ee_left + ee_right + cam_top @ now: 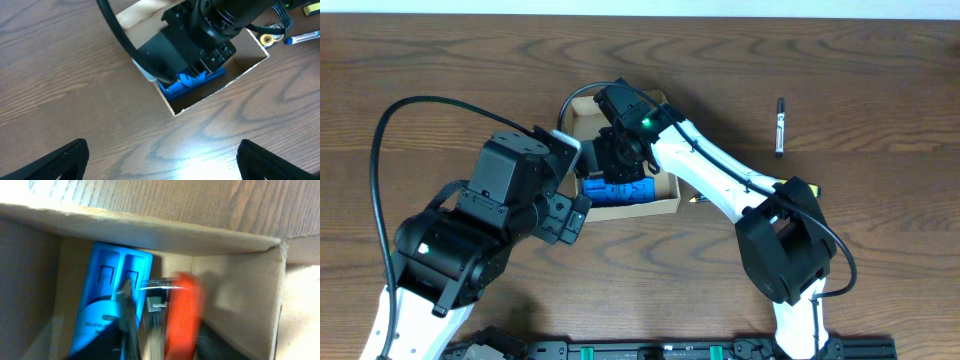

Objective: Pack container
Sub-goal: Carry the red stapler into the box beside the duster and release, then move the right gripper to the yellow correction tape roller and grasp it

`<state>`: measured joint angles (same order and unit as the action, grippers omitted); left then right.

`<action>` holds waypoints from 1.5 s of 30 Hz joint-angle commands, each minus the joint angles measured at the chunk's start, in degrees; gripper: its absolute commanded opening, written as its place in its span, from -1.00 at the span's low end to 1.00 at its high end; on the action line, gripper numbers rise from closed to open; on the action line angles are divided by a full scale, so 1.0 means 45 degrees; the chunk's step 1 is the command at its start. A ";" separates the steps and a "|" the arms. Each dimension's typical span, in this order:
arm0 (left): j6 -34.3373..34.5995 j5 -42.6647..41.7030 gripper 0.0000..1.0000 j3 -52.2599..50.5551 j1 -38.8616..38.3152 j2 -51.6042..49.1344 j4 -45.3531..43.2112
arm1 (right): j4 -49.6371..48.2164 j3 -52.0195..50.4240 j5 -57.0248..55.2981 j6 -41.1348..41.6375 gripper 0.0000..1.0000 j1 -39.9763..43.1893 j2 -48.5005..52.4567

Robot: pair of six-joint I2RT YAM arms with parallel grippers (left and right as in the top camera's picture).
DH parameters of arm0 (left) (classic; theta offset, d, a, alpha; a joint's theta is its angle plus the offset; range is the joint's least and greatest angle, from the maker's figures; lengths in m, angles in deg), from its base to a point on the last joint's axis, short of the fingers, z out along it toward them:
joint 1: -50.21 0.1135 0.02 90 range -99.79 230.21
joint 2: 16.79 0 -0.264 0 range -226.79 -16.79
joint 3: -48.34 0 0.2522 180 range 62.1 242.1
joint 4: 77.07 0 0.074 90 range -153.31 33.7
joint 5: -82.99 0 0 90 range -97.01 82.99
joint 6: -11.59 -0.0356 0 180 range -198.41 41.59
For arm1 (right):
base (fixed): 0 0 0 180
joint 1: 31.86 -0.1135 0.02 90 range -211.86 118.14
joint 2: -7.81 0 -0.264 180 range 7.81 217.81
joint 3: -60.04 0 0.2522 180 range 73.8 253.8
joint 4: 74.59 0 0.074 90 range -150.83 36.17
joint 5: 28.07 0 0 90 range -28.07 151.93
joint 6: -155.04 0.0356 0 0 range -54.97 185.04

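Container (642, 207): tan cardboard box, plain light-brown sides, lid flap open. Blue item (620, 190) and blurred orange-red item (182, 310) lie inside. Location: mid-table (440, 60). Right gripper (618, 160) sits down inside container; jaws about half open; whether they are moving cannot be told because wrist view is blurred. Left gripper (162, 167): jaws wide apart, nothing held, over bare wood. Container lies near, at its 2 o'clock in overhead view, not touching.
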<state>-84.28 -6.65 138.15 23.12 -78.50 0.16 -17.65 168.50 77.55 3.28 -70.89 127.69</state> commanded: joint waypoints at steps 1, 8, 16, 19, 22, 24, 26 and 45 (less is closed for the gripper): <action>-0.0078 0.0005 0.90 0.0063 0.0039 -0.0010 0.0044 | -0.0029 0.0034 0.0248 0.0729 0.17 -0.0005 -0.0039; -0.0083 0.0005 0.91 0.0063 0.0039 -0.0010 0.0044 | -0.0029 0.0053 0.0233 0.1744 0.16 0.0029 -0.1350; -0.0078 0.0005 0.90 0.0063 0.0039 -0.0010 0.0044 | 0.0257 0.0049 -0.1345 0.5158 0.89 0.0534 -0.4167; -0.0078 0.0005 0.90 0.0063 0.0039 -0.0010 0.0044 | 0.0792 0.0049 -0.2234 0.5916 0.98 0.0903 -0.5406; -0.0083 0.0005 0.91 0.0063 0.0039 -0.0010 0.0044 | 0.1515 0.0049 -0.2268 0.7121 0.99 0.1433 -0.6441; -0.0078 0.0005 0.90 0.0063 0.0039 -0.0010 0.0044 | 0.2011 0.0049 -0.2268 0.8102 0.98 0.1695 -0.6985; -0.0078 0.0005 0.90 0.0063 0.0039 -0.0010 0.0044 | 0.2229 0.0049 -0.2263 0.8344 0.98 0.1807 -0.7315; -0.0078 0.0005 0.90 0.0063 0.0039 -0.0010 0.0044 | 0.5445 -0.0389 -0.4745 2.1303 0.85 0.4600 -0.6013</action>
<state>-84.28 -6.65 138.15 23.09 -78.52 0.16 4.97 167.30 56.02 81.09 -50.23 99.07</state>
